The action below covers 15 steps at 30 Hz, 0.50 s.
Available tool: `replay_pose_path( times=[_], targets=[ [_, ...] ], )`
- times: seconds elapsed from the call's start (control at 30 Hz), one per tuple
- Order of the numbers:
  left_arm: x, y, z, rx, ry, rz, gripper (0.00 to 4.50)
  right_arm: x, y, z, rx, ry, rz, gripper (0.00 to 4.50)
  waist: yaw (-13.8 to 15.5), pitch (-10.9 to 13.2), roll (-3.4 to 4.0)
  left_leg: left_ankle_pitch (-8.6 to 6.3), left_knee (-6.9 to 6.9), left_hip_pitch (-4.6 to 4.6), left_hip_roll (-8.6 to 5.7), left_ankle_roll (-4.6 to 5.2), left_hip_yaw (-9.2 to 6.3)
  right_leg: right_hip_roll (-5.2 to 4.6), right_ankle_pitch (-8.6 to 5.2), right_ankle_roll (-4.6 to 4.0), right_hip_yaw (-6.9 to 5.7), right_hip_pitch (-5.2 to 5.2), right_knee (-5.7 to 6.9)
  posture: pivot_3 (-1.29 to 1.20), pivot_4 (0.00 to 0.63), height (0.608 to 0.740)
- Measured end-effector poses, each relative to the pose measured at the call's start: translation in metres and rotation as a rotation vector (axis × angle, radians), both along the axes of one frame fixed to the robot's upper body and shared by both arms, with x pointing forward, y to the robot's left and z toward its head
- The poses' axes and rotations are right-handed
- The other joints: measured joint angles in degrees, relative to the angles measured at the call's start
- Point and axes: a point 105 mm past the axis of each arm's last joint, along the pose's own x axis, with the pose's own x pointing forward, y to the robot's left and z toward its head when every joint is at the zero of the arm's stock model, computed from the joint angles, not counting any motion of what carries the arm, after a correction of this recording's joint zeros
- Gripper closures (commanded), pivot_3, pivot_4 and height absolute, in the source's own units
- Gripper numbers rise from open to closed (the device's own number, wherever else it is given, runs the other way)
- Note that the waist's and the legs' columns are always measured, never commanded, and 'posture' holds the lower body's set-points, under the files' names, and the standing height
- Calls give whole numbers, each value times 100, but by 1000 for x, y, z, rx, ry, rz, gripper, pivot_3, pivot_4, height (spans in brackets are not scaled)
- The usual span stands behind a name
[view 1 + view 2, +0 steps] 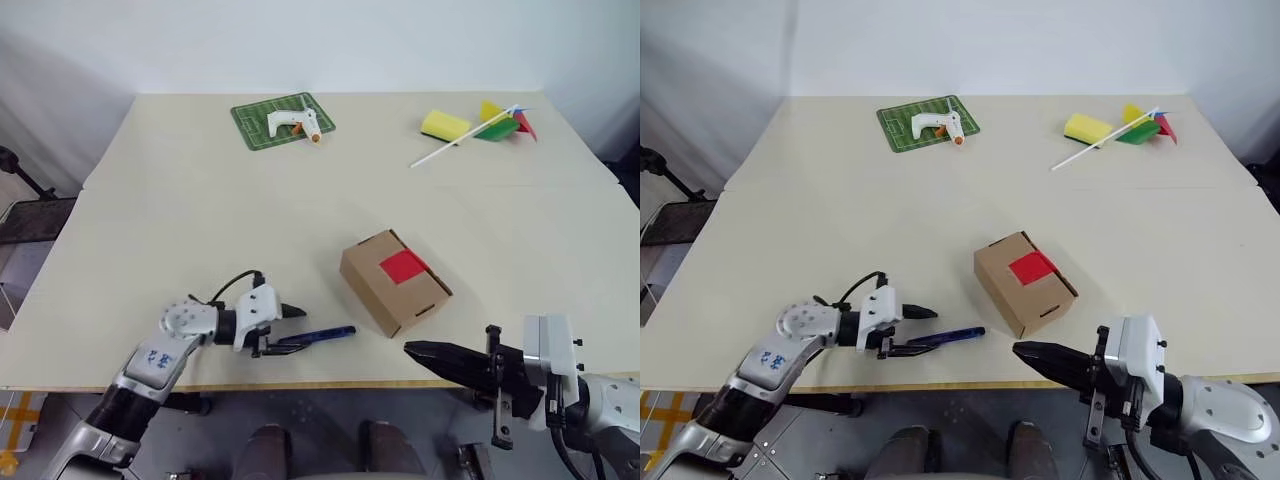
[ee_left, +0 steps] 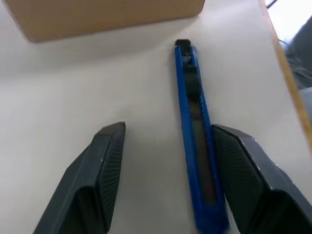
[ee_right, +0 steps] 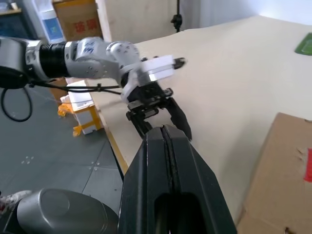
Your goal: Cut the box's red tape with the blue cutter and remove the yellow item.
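The brown cardboard box (image 1: 393,281) sits closed on the table a little right of centre, and the red tape (image 1: 403,266) is a square patch across its top seam. The blue cutter (image 1: 325,335) lies flat on the table just left of the box, its tip toward the box. My left gripper (image 1: 292,328) is open around the cutter's rear end. In the left wrist view the cutter (image 2: 192,122) rests against one finger (image 2: 243,165), with a wide gap to the other. My right gripper (image 1: 412,349) is shut and empty, hovering at the table's front edge below the box. The yellow item is in view.
At the back stands a green mat (image 1: 250,122) with a white glue gun (image 1: 295,124) on it. A yellow sponge (image 1: 444,125) and a pinwheel (image 1: 500,125) with a white stick lie at the back right. The table's front edge (image 1: 300,385) runs just below both grippers.
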Motion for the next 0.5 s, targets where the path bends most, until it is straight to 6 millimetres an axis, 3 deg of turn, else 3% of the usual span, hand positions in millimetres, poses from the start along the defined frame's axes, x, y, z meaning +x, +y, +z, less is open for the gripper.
replay_pose_path(
  times=[0.2,0.37,0.5],
  targets=[
    [-18,21,-5,-34,-66,39,1557,-1,-5,3,-20,-42,-17,4500,9,-1,2,-25,-19,-4,-2,-5,37,37,20,38,-5,-23,0,0,150,740],
    [-19,16,-8,-76,-70,66,1557,1,-5,5,-25,-59,-19,4500,40,-3,5,-30,-17,-5,-13,-6,47,44,19,37,-11,-20,-4,0,150,740],
    [-16,-5,-9,-105,-66,30,1557,1,-5,5,-27,-60,-18,4500,70,-5,8,-30,-8,-4,-24,-5,45,40,17,33,-12,-4,-15,0,150,740]
  ],
)
